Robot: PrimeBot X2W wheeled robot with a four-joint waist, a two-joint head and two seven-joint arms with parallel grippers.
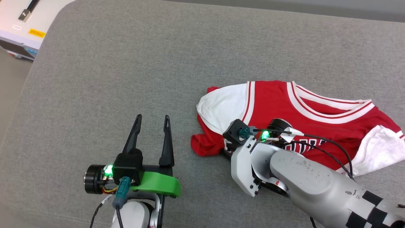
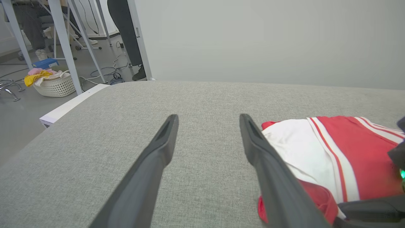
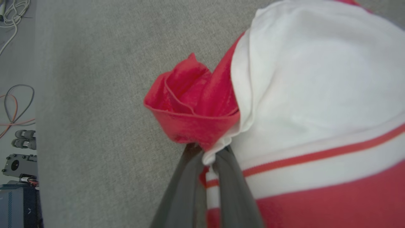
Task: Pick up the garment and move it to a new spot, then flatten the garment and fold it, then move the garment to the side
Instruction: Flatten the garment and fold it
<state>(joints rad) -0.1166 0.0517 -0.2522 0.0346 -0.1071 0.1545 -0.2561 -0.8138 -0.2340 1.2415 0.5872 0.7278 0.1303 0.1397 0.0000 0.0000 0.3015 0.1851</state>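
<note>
Two pairs: left jaws wide apart, right jaws tight on garment (image 1: 272, 104)

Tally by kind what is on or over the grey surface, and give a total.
Garments: 1, the red and white garment lying on the grey surface.
Tools: 2, the left tool open over bare surface, the right tool shut on the garment's edge.
Total: 3.

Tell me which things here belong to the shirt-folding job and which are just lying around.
Job: red jersey T-shirt; right pincer, shut on its cloth; left pincer, open; grey padded surface.
Lying about: laundry basket of clothes; floor cables; white device beside the pad.
</note>
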